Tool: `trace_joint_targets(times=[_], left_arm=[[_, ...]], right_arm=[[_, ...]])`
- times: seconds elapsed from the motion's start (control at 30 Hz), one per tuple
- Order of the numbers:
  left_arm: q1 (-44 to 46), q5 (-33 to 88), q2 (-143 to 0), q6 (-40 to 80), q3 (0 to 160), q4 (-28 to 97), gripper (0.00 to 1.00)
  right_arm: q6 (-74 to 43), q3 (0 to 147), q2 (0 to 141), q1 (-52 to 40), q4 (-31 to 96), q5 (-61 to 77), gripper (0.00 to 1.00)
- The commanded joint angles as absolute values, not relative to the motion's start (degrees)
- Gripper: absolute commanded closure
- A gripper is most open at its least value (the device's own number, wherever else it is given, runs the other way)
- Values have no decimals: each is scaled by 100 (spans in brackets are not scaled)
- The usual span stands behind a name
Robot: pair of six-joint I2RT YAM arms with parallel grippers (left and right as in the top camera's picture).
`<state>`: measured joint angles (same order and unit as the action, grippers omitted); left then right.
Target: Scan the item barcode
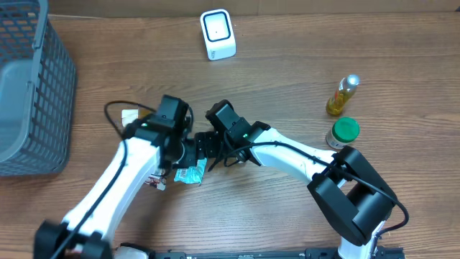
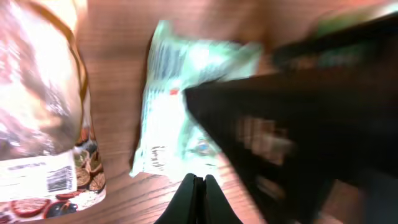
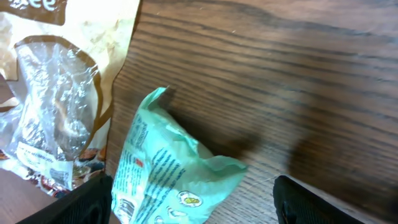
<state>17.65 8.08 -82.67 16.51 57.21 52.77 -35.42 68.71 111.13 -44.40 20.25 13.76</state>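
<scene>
A mint-green snack packet (image 1: 190, 173) lies on the wooden table, printed side up. In the right wrist view the packet (image 3: 168, 180) sits between my right gripper's (image 3: 202, 208) wide-open fingers (image 3: 87, 202), closer to the left one and not gripped. My right gripper (image 1: 197, 149) hovers just above it. My left gripper (image 2: 199, 185) is shut with nothing in it, its tip just short of the packet's (image 2: 180, 106) near edge. In the overhead view my left gripper (image 1: 167, 164) points down beside the packet. A white barcode scanner (image 1: 217, 34) stands at the back.
A clear cookie bag with a barcode label (image 2: 43, 112) lies left of the packet (image 3: 56, 93). A grey mesh basket (image 1: 32, 86) stands at far left. A yellow bottle (image 1: 343, 95) and a green-lidded jar (image 1: 343, 133) stand on the right. The right arm (image 2: 298, 124) fills the left wrist view's right side.
</scene>
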Motion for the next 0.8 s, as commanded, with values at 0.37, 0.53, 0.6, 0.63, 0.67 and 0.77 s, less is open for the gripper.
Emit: trace_joint_targets(times=[0.37, 0.53, 0.6, 0.63, 0.67, 0.77], left_arm=[[1623, 1236, -7985, 1627, 5822, 5634, 96], [1153, 1914, -7789, 1479, 5822, 5494, 96], [939, 1911, -7653, 1481, 5822, 5465, 96], [840, 1911, -7579, 1498, 5811, 5454, 95], [725, 1911, -7485, 1527, 5776, 5433, 95], [454, 1905, -7227, 1678, 5581, 5367, 96]], right_arm=[[-3583, 6860, 11137, -4462, 1999, 1472, 20], [-3581, 6860, 11137, -4462, 2001, 1533, 20], [-3581, 6860, 11137, -4462, 1999, 1533, 20], [-3579, 6858, 11137, -4462, 2001, 1533, 20], [-3579, 6860, 11137, -4462, 1999, 1531, 20], [-3579, 6860, 11137, -4462, 1984, 1529, 20]])
